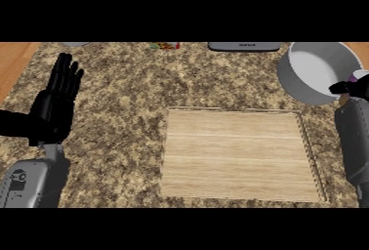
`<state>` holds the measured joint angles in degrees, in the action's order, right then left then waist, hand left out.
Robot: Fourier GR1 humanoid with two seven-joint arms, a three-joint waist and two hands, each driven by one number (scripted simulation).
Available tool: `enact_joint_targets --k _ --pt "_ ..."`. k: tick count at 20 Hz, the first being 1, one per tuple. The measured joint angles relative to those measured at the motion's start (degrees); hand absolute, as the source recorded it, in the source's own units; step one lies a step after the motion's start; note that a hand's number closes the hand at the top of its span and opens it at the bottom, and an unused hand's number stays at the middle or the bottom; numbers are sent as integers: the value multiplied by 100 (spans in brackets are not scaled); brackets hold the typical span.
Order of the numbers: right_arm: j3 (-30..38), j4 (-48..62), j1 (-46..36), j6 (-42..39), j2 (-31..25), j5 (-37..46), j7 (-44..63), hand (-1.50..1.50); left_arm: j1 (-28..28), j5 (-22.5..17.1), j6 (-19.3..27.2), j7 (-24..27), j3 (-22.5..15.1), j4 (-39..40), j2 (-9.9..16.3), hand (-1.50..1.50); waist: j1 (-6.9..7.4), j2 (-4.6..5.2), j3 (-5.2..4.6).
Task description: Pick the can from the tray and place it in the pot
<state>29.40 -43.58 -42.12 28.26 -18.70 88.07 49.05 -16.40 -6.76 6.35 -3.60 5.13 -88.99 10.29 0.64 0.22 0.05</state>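
Note:
The wooden tray [238, 156] lies flat in the middle of the counter with nothing on it. A white pot [317, 71] stands at the back right, its inside bare. My right hand [346, 89] is at the pot's right rim, at the view's edge, its fingers curled round a small purple and white can [359, 76] that is mostly hidden. My left hand [59, 93] rests open at the left, fingers up, apart from the tray.
A grey appliance [243, 46] sits at the back edge, with a small red and yellow item [167, 46] to its left. The speckled counter ends at a wooden strip [14, 63] on the far left.

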Motion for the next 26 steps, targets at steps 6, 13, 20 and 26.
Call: enact_joint_targets --k 6,13,20,26 --pt "580 557 12 372 -46 -1284 -959 -150 42 -47 -80 -16 35 -33 38 0 19 9 0" --pt "717 1039 -228 956 -204 -2125 -2321 -150 -84 -30 -86 -45 69 39 52 0 36 16 6" --pt "1087 563 -258 1794 39 -3185 -3088 -150 -87 -69 -113 -14 161 113 79 0 -16 -8 2" --pt "1334 -326 129 2045 215 -4315 -3794 -150 48 -63 -164 93 198 103 94 0 -80 -31 1"
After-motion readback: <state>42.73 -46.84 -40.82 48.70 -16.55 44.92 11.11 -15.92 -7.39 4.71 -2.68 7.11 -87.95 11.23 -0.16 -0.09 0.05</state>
